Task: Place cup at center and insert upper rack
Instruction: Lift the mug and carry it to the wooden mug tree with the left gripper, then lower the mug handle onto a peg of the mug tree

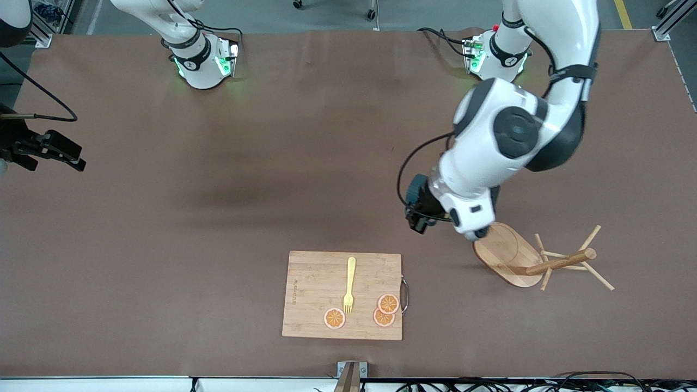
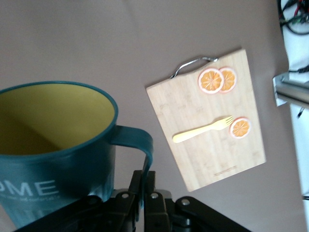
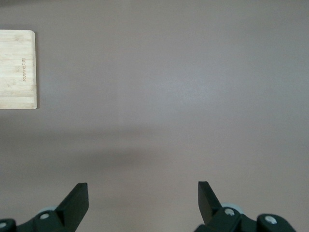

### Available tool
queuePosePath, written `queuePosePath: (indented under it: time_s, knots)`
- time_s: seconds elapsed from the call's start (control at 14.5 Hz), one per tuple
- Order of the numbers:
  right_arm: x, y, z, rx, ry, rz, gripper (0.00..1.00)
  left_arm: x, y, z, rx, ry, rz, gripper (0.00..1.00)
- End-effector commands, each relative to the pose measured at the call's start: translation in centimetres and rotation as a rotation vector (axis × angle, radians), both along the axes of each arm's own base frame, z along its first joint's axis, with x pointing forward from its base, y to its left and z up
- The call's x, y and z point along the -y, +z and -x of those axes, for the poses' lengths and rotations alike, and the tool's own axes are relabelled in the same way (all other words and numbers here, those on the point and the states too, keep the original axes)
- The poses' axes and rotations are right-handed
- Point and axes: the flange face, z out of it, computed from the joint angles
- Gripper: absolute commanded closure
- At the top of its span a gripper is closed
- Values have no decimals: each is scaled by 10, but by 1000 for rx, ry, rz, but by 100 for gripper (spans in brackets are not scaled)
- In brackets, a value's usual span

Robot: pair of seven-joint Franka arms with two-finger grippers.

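Note:
My left gripper (image 1: 418, 216) is shut on the handle of the dark teal cup (image 1: 413, 190) and holds it above bare table, beside the mug tree's base. In the left wrist view the cup (image 2: 53, 164) shows its yellow inside and white lettering, and my left gripper (image 2: 146, 193) pinches the thin handle (image 2: 142, 145). The wooden mug tree (image 1: 561, 262) stands upright toward the left arm's end, its oval base (image 1: 506, 251) partly under the left arm. My right gripper (image 1: 73, 158) waits open at the right arm's end of the table, and in the right wrist view (image 3: 142, 195) it is empty over bare table.
A rectangular wooden cutting board (image 1: 316, 294) lies near the table's front edge, with a yellow fork (image 1: 349, 283) and three orange slices (image 1: 387, 303) on it. It also shows in the left wrist view (image 2: 203, 159), and its corner shows in the right wrist view (image 3: 17, 67).

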Motion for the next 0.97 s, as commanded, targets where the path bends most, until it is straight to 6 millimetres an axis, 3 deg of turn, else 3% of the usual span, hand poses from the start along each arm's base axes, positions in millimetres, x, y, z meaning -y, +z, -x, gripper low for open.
queuePosePath:
  time_s: [0.0, 0.35, 0.55, 0.9]
  knots:
    - [1, 3, -1, -2, 5, 13, 0, -50, 10, -12, -5, 33, 85, 99]
    - [2, 2, -1, -3, 4, 13, 0, -148, 1, -39, -30, 111, 238, 99]
    - [0, 2, -1, -3, 7, 13, 0, -197, -7, -52, -18, 140, 316, 99]
    - [0, 2, -1, -5, 5, 13, 0, -236, -24, -67, 14, 180, 438, 99]
